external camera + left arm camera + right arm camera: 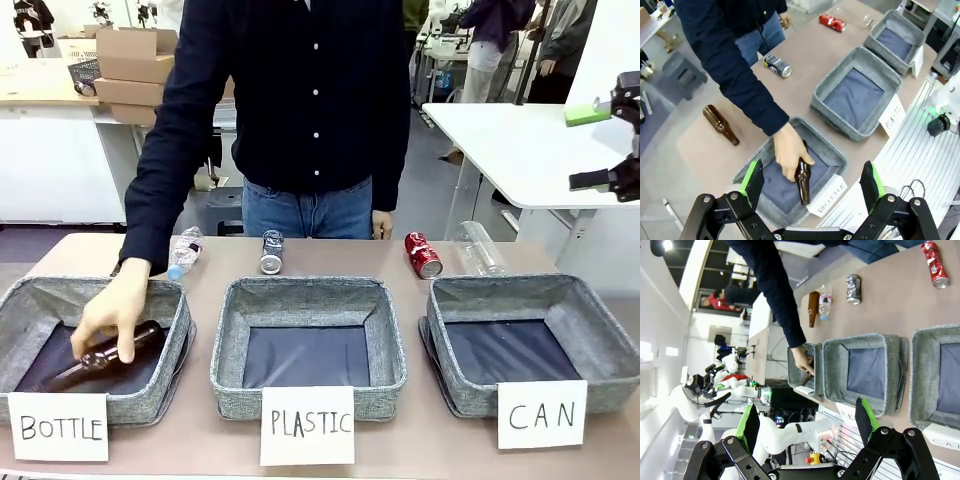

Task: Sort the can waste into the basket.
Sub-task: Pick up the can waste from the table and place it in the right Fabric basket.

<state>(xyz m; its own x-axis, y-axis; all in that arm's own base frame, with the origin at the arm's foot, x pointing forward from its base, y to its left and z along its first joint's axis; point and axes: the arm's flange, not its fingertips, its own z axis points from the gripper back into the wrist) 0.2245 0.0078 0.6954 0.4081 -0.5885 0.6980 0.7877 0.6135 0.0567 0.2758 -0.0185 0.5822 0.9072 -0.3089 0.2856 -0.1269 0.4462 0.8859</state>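
Note:
A black-and-grey can [271,251] lies on the table behind the PLASTIC basket, and a red can [423,254] lies behind the grey basket signed CAN [470,395], whose dark lining is bare. My right gripper [600,148] hangs open high at the far right, well above that basket. The right wrist view shows the right gripper [807,407] open, with the red can [934,264], black can [853,289] and CAN basket [917,375] far below. The left gripper [811,170] is open, high over the BOTTLE basket, far from both cans [777,65] [832,22].
A person's hand [112,312] holds a brown bottle [100,358] inside the BOTTLE basket [150,400]. The PLASTIC basket [310,400] stands in the middle. Clear plastic bottles [187,250] [480,247] lie at the back. Another brown bottle [720,125] lies on the table.

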